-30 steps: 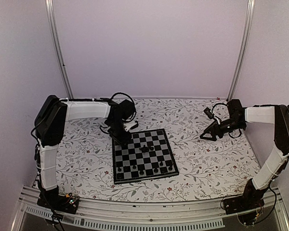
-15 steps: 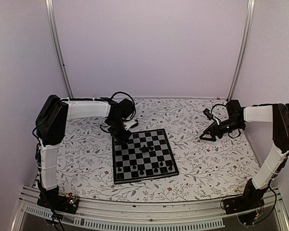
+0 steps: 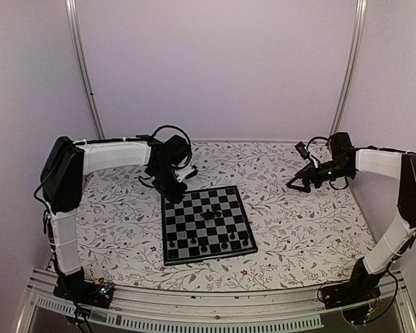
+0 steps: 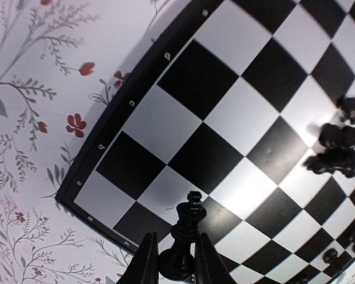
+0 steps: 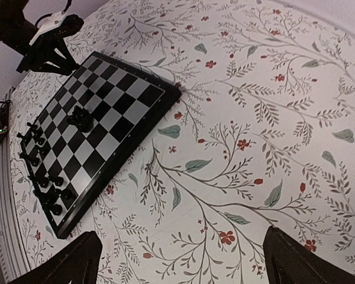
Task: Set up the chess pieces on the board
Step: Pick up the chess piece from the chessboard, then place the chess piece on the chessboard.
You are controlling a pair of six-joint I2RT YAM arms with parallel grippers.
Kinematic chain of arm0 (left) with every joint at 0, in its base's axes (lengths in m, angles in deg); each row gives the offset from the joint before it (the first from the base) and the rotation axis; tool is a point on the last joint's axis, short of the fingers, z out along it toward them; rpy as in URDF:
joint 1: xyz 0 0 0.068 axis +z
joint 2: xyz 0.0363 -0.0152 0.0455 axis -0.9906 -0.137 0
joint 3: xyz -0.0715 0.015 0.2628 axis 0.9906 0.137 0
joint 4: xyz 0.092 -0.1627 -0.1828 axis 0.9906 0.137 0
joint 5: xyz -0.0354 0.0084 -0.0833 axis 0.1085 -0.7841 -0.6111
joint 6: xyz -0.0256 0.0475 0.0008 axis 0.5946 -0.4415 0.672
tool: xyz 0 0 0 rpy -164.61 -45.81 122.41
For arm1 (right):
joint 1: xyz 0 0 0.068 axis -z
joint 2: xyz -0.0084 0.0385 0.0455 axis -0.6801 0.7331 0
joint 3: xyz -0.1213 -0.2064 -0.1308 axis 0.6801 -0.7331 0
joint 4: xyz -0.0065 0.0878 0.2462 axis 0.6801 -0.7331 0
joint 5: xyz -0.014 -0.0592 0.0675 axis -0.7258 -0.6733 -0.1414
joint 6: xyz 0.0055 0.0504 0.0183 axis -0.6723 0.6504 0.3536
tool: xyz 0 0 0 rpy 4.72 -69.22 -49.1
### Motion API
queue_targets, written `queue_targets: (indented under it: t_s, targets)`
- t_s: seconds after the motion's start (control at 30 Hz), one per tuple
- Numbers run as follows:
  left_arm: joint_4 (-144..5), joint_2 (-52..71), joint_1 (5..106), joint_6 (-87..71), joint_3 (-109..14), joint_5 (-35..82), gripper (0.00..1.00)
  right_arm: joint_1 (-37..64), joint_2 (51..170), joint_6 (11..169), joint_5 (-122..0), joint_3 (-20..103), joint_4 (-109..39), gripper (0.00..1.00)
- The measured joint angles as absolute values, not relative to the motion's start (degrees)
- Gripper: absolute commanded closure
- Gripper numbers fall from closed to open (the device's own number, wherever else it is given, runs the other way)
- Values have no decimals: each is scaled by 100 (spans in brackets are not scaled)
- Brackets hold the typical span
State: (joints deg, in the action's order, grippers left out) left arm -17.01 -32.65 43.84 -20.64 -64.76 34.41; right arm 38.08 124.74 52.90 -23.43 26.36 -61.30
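The board lies in the middle of the floral cover. A small cluster of black chess pieces sits near its centre, and several more stand along its near edge. My left gripper is over the board's far-left corner. In the left wrist view it is shut on the base of a black king, with the board's corner squares beneath. My right gripper hangs open and empty over the cover to the right of the board, and its wrist view shows only cover between its fingers.
The right wrist view shows the board to the left, with the centre cluster and a row of pieces along its lower-left edge. The floral cover surrounds the board. Pale walls and two metal posts enclose the table.
My left gripper has closed on the king and risen slightly. My right gripper has risen and shifted a little toward the far side.
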Motion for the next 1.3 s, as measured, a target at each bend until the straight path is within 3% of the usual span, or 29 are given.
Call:
queue_targets:
  t_s: [0.1, 0.27, 0.33, 0.43, 0.77, 1.3]
  targets:
    - [-1758, -2747, 4301, -2049, -6478, 3314, 90, 3790, 11960, 5609, -2371, 2671, -5846, 1]
    - [-2090, -1949, 3873, -2036, -6557, 3058, 90, 3534, 11727, 5764, -2004, 3755, -6023, 25]
    - [-2259, -1798, 3626, -2003, -6583, 2962, 90, 3255, 11917, 5738, -1770, 4317, -6259, 31]
    - [-2554, -1748, 3261, -1896, -6568, 2853, 90, 2754, 12231, 5771, -1451, 4758, -6537, 32]
    - [-3599, -1632, 3003, -1369, -5916, 1950, 88, 1384, 12483, 6129, -1350, 4623, -6891, 27]
    - [-4578, -1562, 3001, -884, -5779, 1106, 88, 1121, 13180, 6704, -1066, 4861, -6891, 35]
